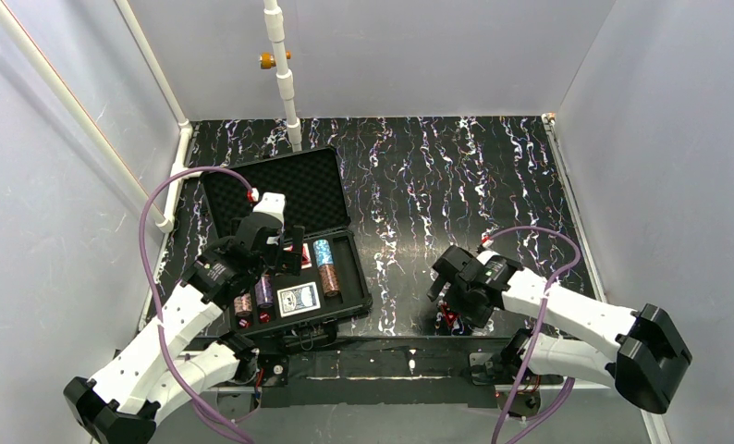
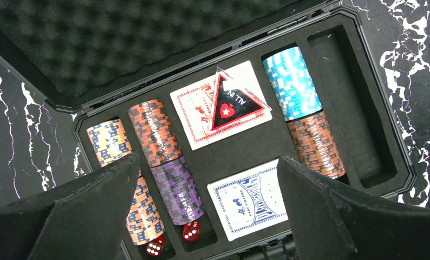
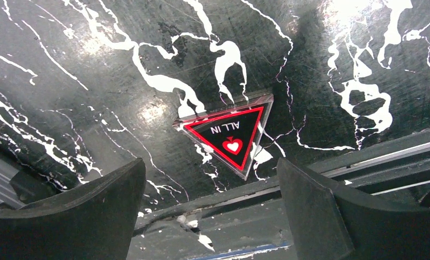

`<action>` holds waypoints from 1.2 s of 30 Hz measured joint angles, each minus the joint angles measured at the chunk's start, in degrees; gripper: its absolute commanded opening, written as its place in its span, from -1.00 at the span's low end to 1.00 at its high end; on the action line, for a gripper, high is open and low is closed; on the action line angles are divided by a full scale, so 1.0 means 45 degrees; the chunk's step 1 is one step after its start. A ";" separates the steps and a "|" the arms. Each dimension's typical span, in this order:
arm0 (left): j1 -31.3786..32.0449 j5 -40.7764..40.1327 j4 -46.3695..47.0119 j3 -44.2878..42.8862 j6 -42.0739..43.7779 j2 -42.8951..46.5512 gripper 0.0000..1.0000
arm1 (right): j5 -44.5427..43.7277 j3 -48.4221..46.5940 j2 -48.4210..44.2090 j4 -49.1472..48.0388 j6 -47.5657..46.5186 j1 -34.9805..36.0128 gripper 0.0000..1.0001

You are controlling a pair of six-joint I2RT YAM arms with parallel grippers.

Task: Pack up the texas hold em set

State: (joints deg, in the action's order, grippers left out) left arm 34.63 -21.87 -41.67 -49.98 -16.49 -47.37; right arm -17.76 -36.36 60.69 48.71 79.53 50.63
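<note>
The black case (image 1: 358,277) lies open at the left, with its foam lid (image 1: 280,185) laid back. Its slotted tray (image 2: 389,124) holds several chip stacks (image 2: 291,84), a red deck (image 2: 194,111) with a red-edged "ALL IN" triangle (image 2: 232,105) on it, a blue deck (image 2: 251,197) and two red dice (image 2: 191,232). The far-right slot (image 2: 337,65) is empty. My left gripper (image 2: 207,168) hangs open and empty above the tray. A second red triangle (image 3: 232,135) lies flat on the table near the front edge. My right gripper (image 3: 210,168) is open and empty just above and in front of it. Some orange discs show.
A white pipe stand (image 1: 285,83) rises behind the case. White walls close in the black marbled table (image 1: 456,185) on three sides. A metal rail (image 3: 364,157) runs along the front edge, close to the triangle.
</note>
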 measured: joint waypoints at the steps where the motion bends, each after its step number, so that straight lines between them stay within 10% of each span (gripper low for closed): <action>1: 0.0010 0.0000 0.0000 0.0000 0.0000 -0.0019 0.97 | 0.0000 0.0044 0.0068 -0.0068 0.0010 0.0000 0.97; 36: 0.0155 -0.0005 -0.0053 -0.0005 0.0005 -0.0233 0.97 | -0.0724 0.0136 0.2152 -0.0971 -0.0398 -0.0330 0.73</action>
State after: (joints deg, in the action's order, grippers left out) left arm 35.33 -21.89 -41.91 -50.00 -16.47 -48.42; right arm -21.02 -35.75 70.37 44.34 77.73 49.15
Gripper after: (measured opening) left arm 0.983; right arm 0.874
